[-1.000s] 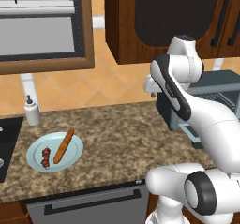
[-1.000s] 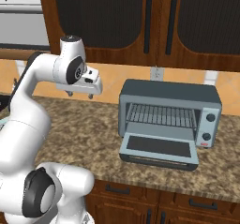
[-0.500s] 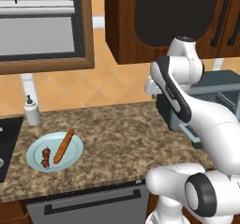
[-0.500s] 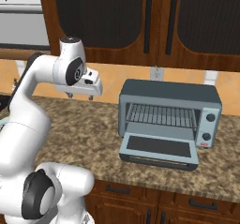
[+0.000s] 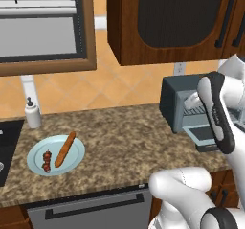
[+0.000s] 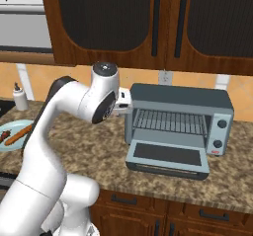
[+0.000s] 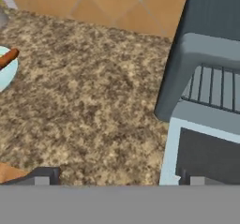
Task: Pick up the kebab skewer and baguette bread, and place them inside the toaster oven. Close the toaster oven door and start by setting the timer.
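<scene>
1. I saw the tool [image 7: 117, 180] released, its fingertips [image 7: 41, 177] wide apart with nothing between them, hanging above the tabletop [image 5: 124, 137] just left of the toaster oven [image 6: 178, 126].
2. The oven door [image 6: 168, 158] lay folded down flat, and the wire rack [image 6: 170, 122] inside was bare.
3. The baguette [image 5: 65, 149] and the kebab skewer [image 5: 47, 161] lay side by side on a light blue plate [image 5: 72, 162] far to the left, well apart from the oven.
4. A small white bottle [image 5: 32, 114] stood behind the plate.
</scene>
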Controlling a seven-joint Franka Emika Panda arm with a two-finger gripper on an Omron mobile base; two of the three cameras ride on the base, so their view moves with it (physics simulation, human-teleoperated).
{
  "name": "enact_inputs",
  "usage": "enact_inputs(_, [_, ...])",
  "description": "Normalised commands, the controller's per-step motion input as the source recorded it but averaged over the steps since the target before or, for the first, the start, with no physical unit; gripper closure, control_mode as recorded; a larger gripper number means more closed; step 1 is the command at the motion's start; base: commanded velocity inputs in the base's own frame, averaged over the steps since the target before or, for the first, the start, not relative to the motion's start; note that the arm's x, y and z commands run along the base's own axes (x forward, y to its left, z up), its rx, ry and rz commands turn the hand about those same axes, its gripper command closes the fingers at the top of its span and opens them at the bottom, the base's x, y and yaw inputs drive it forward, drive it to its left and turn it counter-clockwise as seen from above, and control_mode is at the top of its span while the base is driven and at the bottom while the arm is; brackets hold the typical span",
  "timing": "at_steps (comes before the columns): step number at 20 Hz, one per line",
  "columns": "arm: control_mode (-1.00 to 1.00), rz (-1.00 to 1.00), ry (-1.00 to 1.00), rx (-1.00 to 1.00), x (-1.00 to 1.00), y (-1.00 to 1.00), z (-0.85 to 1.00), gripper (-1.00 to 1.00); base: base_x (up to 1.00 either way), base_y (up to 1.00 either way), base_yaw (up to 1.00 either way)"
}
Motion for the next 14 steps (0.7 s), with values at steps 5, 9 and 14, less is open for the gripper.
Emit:
enact_inputs(5, [-1.00, 0.38, -0.37, 0.00, -0.04, -1.00, -0.19, -1.00, 0.00, 0.00, 0.00])
enact_inputs(9, [-1.00, 0.29, -0.29, 0.00, 0.02, -0.81, -0.46, -1.00, 0.00, 0.00, 0.00])
enact_inputs(14, [-1.00, 0.15, -0.26, 0.00, 0.23, -0.61, -0.42, -1.00, 0.00, 0.00, 0.00])
